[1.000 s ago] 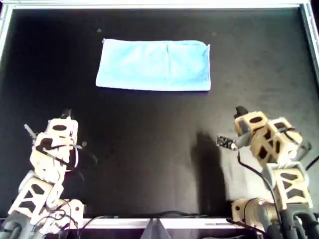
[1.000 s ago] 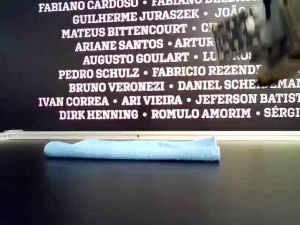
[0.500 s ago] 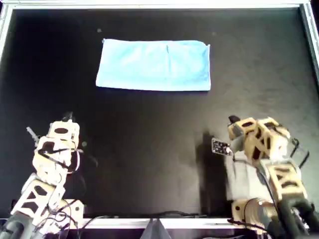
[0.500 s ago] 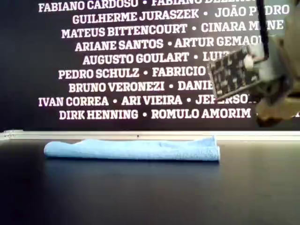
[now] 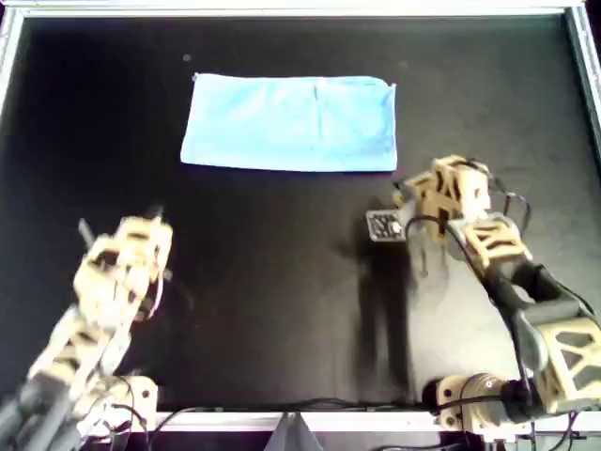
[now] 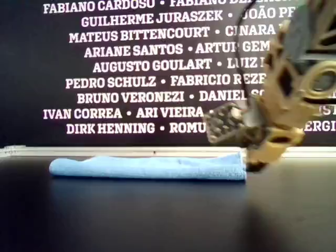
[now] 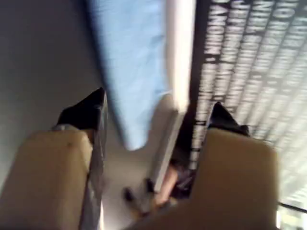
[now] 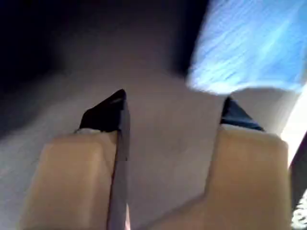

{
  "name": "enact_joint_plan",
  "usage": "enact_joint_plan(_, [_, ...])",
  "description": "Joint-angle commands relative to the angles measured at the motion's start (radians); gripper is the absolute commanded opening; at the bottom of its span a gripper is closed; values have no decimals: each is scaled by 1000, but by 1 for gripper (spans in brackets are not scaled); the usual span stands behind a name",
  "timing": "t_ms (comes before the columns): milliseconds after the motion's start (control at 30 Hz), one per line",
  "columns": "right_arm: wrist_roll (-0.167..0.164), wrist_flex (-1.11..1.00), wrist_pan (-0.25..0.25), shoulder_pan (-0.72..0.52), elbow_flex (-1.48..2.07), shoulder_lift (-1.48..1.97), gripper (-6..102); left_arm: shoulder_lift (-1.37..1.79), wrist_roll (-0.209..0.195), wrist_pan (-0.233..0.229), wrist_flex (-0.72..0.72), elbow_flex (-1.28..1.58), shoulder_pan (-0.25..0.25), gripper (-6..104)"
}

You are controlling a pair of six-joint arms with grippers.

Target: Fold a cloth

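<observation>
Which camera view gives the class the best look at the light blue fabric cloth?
The overhead view: the light blue fabric cloth shows whole, a flat rectangle on the black table. The exterior view shows only a low side-on strip. Both wrist views catch just a blurred part of it.

Bare black counter (image 5: pixel 282 272) lies open all around the cloth (image 5: pixel 289 123) (only the right arm's gripper crowds its lower-right corner, overhead).

Both my arms (image 5: pixel 103 291) are tan, blocky links with dark cut-out panels. Thin black cables loop along the arm (image 5: pixel 488 254) nearer the cloth. Each wrist view shows two tan jaws ending in black pointed tips (image 8: pixel 108 112).
</observation>
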Motion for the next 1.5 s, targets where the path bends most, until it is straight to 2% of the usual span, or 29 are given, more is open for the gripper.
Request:
enact_joint_plan(0, [3,-64,-5,3,-137,-15,85,-419,6,12,-118,-290,32,76])
enact_joint_plan(133, [3,-64,3,-11,-236,-124,85,-752,5,2,-129,-517,25,76])
enact_joint_plan(333, [6,-63,9,6,-373,-245,85,-954,5,-2,-129,-738,35,76])
enact_joint_plan(400, [26,-61,9,6,-408,-272,85,-1005,5,-2,-129,-788,35,76])
enact_joint_plan(500, [77,-43,11,6,-469,-318,85,-1108,5,-2,-129,-874,35,76])
enact_joint_plan(567, [92,-40,11,5,-505,-341,85,-1181,5,-3,-129,-939,35,76])
enact_joint_plan(933, [91,49,9,5,-588,-379,85,-1322,6,-5,-127,-1031,38,75])
enact_joint_plan(1200, [92,156,2,6,-592,-379,85,-1367,6,2,-127,-1081,117,75])
enact_joint_plan(1467, [92,161,5,6,-594,-380,85,-1434,6,9,-127,-1177,117,75])
